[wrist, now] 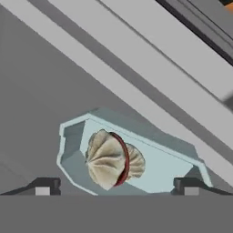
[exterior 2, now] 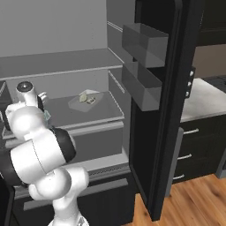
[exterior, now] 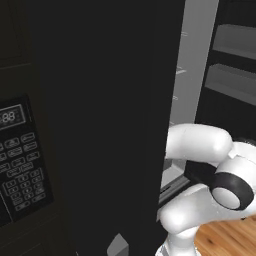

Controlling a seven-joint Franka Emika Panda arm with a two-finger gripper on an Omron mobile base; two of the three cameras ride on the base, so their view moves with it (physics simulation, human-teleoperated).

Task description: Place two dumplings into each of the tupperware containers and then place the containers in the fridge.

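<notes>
black microwave [exterior: 20, 155] at far left | fridge [exterior 2: 88, 57] open, second tupperware container [exterior 2: 86, 100] on its shelf | gripper [wrist: 116, 187] jaws spread wide over tupperware container [wrist: 150, 159] holding dumplings [wrist: 109, 159], gripping nothing

We're in a home kitchen here: an open black fridge [exterior 2: 164, 106] with grey shelves [exterior 2: 84, 112] and door bins, a microwave keypad [exterior: 20, 167] alongside, dark drawered cabinets [exterior 2: 198, 145] under a pale counter [exterior 2: 204, 99], wooden floor [exterior 2: 194, 203] below.

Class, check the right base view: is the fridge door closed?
No; the fridge door stands swung wide, showing shelves and a tupperware container.
</notes>
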